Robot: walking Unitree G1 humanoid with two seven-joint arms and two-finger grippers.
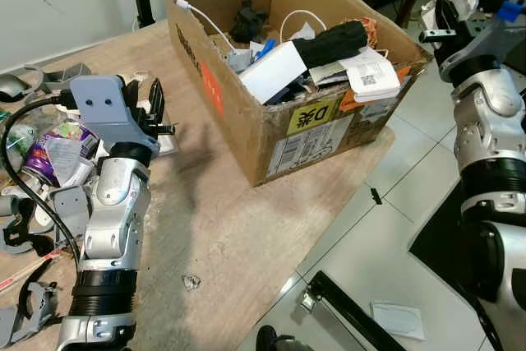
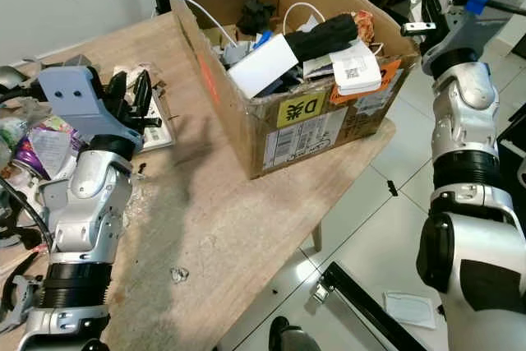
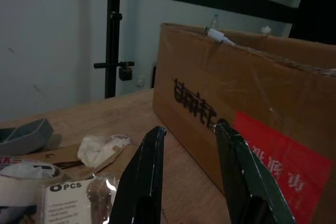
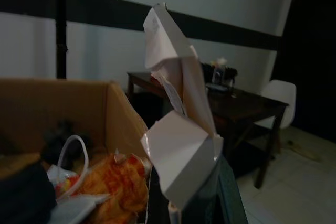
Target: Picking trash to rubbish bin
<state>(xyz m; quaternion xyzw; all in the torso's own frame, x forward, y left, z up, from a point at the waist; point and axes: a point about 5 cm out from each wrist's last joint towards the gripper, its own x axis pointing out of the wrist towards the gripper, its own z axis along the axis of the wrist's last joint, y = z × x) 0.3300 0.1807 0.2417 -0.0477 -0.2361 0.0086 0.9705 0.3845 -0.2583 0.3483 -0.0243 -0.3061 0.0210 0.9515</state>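
I see my right gripper (image 4: 184, 192) pinched on a folded piece of white paper (image 4: 178, 124), held up at the far right corner of the cardboard box (image 1: 329, 121) — the box sits on the wooden table (image 1: 238, 228), stuffed with paper, a white cable and dark scraps. My left gripper (image 3: 191, 177) hangs above the table just left of the box, its fingers parted a little and holding nothing, with more trash (image 1: 57, 154) piled at the table's left — wrappers, tissue and a packet.

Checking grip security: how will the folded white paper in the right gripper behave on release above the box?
The white paper looks thin and creased, so probably light and floppy. Released by the right gripper, it may flutter rather than drop straight into the cardboard box.
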